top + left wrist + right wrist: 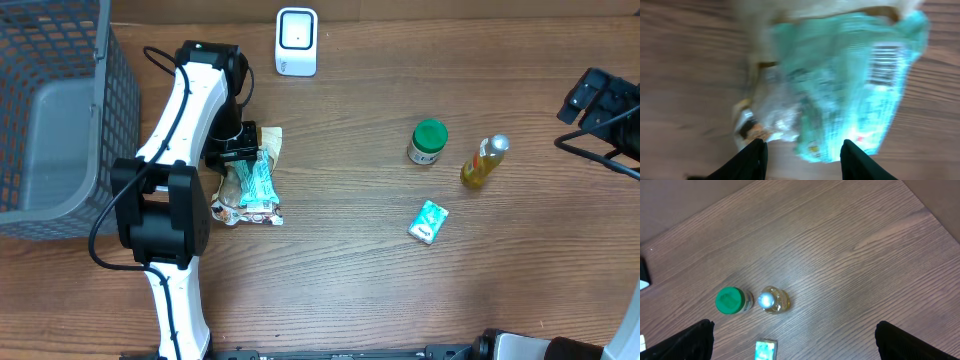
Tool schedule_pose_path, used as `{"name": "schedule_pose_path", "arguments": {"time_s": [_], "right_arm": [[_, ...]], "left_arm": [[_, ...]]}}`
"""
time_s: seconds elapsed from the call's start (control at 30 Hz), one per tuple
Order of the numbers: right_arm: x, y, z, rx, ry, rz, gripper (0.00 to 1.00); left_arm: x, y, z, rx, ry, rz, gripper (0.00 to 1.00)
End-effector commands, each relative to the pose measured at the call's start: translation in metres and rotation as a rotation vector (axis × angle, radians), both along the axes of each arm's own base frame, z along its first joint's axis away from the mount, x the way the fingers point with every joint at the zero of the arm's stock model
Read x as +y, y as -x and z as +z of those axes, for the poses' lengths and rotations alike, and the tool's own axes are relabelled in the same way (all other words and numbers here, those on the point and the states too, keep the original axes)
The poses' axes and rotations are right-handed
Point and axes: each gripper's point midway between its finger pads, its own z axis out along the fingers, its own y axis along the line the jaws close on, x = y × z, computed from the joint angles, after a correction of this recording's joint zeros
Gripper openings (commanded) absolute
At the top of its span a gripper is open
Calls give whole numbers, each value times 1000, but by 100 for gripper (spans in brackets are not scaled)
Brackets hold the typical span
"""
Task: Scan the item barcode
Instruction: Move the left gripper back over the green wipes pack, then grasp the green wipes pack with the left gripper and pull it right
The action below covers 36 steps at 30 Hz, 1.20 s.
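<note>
Two risks showed from overhead. The left gripper (234, 150) hung over the top end of the teal bag (254, 188), which lay on top of another bag just right of the arm and well apart from the scanner (296, 41) at the far edge. A pinch on loose film there could have slipped, or lifted the bag crumpled. The jar (429, 141), bottle (484, 161) and box (428, 221) lay far to the right, out of harm

Left wrist view, blurred: the fingers (754, 159) stood partway apart with wood between them, gripping nothing I could make out, the bag just beyond their tips. Its barcode (885, 64) faced up toward the camera. Carried that way, it might have pointed away from the scanner and not read

Right wrist view: the right gripper (799, 342) stood wide and empty above the jar and bottle, too far off to steady the bag
</note>
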Motion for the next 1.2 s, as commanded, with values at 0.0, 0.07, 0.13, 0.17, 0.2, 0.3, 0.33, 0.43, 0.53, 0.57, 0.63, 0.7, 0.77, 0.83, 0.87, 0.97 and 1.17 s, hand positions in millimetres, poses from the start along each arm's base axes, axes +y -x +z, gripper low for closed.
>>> {"name": "schedule_pose_path", "arguments": {"time_s": [0.0,0.07,0.13,0.17,0.2,0.3,0.33,0.43,0.53,0.57,0.63,0.7,0.77,0.83,0.87,0.97,1.17], "right_arm": [[-1,0,1,-3,6,0,100],[-1,0,1,-3,6,0,100],[-1,0,1,-3,6,0,100],[-1,0,1,-3,6,0,100],[-1,0,1,-3,6,0,100],[-1,0,1,-3,6,0,100],[-1,0,1,-3,6,0,100],[-1,0,1,-3,6,0,100],[-1,0,1,-3,6,0,100],[-1,0,1,-3,6,0,100],[-1,0,1,-3,6,0,100],[-1,0,1,-3,6,0,100],[-1,0,1,-3,6,0,100],[-1,0,1,-3,6,0,100],[-1,0,1,-3,6,0,100],[-1,0,1,-3,6,0,100],[-1,0,1,-3,6,0,100]], "left_arm": [[-15,1,2,-5,123,-14,47],[-15,3,-1,1,122,-14,48],[-14,6,-4,14,115,-15,48],[-13,8,-6,21,111,-16,47],[-12,11,-8,30,109,-16,47],[-11,15,-12,48,105,-15,46],[-11,16,-14,50,104,-15,46],[-11,16,-19,49,104,-15,46],[-7,16,-24,43,73,-4,47],[-4,16,-26,43,56,3,46],[1,17,-30,45,21,16,46],[3,19,-36,48,8,21,43],[4,21,-44,47,8,21,28],[3,22,-52,43,12,21,14],[3,22,-56,41,12,20,5],[2,24,-59,43,20,21,4],[-4,4,-29,-62,46,20,4]]}}
